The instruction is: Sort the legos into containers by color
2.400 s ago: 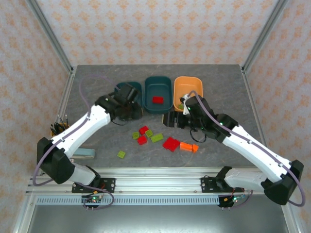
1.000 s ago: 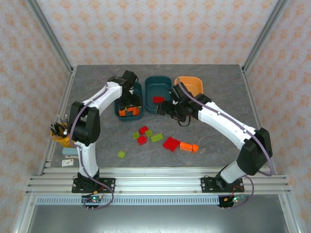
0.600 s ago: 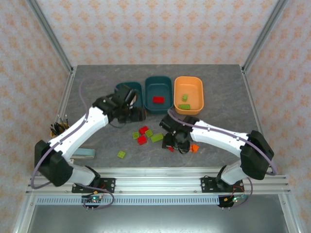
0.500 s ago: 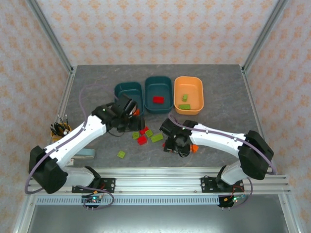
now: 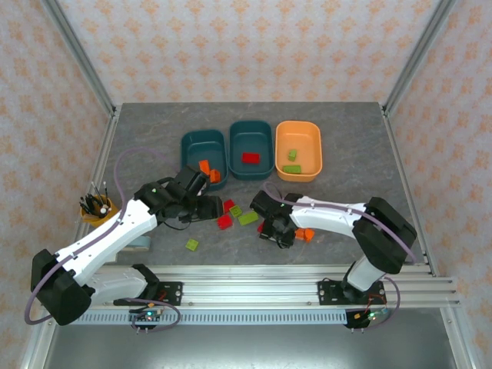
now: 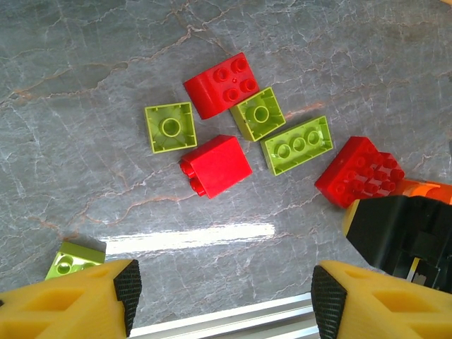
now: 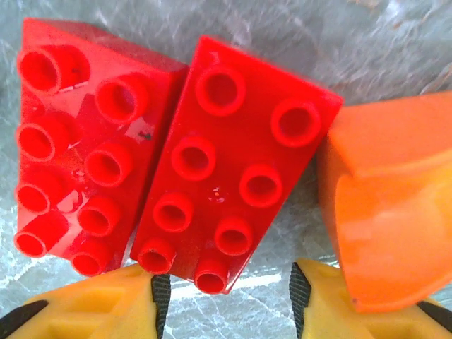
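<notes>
Left gripper (image 6: 226, 281) has pulled back from the near edge of the left teal tub (image 5: 198, 148) toward the arm bases vs half a sec ago. Right gripper (image 7: 227, 282) has barely shifted.

Far left, a yellow pen cup (image 5: 96, 208) stands by the table edge. Left gripper's jaws are spread wide w/ nothing btwn them, above bare table on the near side of the loose cluster. Left teal tub holds two orange bricks (image 5: 204, 166) near its near right corner.

On the table in front, a lone lime brick (image 5: 191, 244) lies nearest the rail, apart from the rest. Then a tight group:
- lime square (image 6: 170, 127)
- red 2x2 (image 6: 220, 85)
- second lime square (image 6: 258, 113), right against the red 2x2
- red brick tipped on its side (image 6: 215, 166)
- lime three-stud bar (image 6: 298, 145)

Middle teal tub (image 5: 250, 138) has one red brick (image 5: 250, 158).

Right gripper is down at the table, jaws parted, w/ the near end of a red 2x4 brick (image 7: 233, 162) btwn the fingertips; can't tell if the pads touch it. A second red 2x4 (image 7: 70, 155) lies flush against it on one side, and an orange brick (image 7: 388, 212) touches it on the other.

Orange tub (image 5: 298, 138), at the right end of the row, holds two lime bricks (image 5: 290, 168).
</notes>
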Controlling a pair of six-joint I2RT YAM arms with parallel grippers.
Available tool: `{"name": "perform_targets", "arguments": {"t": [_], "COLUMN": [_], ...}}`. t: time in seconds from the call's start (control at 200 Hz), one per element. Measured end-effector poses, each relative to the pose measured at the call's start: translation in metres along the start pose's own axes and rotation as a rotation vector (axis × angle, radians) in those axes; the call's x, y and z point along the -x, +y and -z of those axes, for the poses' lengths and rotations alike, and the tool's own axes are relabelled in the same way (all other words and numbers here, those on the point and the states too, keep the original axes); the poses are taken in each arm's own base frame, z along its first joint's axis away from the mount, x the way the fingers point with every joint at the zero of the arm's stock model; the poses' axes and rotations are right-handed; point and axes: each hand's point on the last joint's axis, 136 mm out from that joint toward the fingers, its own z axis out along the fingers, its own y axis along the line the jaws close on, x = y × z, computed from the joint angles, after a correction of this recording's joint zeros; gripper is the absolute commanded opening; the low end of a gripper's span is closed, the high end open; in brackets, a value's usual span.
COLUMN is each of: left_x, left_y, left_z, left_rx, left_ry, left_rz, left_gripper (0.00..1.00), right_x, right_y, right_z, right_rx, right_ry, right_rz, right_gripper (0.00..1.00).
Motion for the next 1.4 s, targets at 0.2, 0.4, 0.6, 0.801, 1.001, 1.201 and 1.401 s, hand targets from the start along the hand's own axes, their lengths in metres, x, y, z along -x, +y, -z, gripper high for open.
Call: {"name": "perform_targets", "arguments": {"t": [0.2, 0.4, 0.6, 0.801, 1.001, 1.201, 1.401], "left_x": [-0.001, 0.0, 0.0, -0.001, -0.002, 0.004, 0.006], "left_y": [-0.001, -0.001, -0.001, -0.002, -0.005, -0.017, -0.022], "left_z": [0.0, 0.0, 0.002, 0.002, 0.002, 0.004, 0.006], "left_rx": [-0.001, 0.001, -0.001, -0.003, -0.009, -0.063, -0.083], "left_ry": [-0.001, -0.004, -0.01, -0.008, -0.009, -0.034, -0.042], "left_rz": [0.007, 0.009, 0.015, 0.021, 0.018, 0.0, -0.01], "left_gripper": [0.68, 0.67, 0.67, 0.66, 0.69, 0.71, 0.71], "right_x": [0.019, 0.045, 0.056, 0.061, 0.073, 0.08, 0.081], "right_y": [-0.004, -0.014, -0.018, -0.011, -0.006, 0.004, 0.002], "right_z": [0.0, 0.001, 0.001, 0.003, 0.011, 0.019, 0.018], "right_rx": [0.011, 0.012, 0.011, 0.027, 0.083, 0.142, 0.139], "right_ry": [-0.016, -0.035, -0.043, -0.052, -0.086, -0.109, -0.112], "right_rz": [-0.044, -0.077, -0.085, -0.099, -0.186, -0.283, -0.361], "right_gripper": [0.51, 0.59, 0.63, 0.64, 0.68, 0.65, 0.63]}}
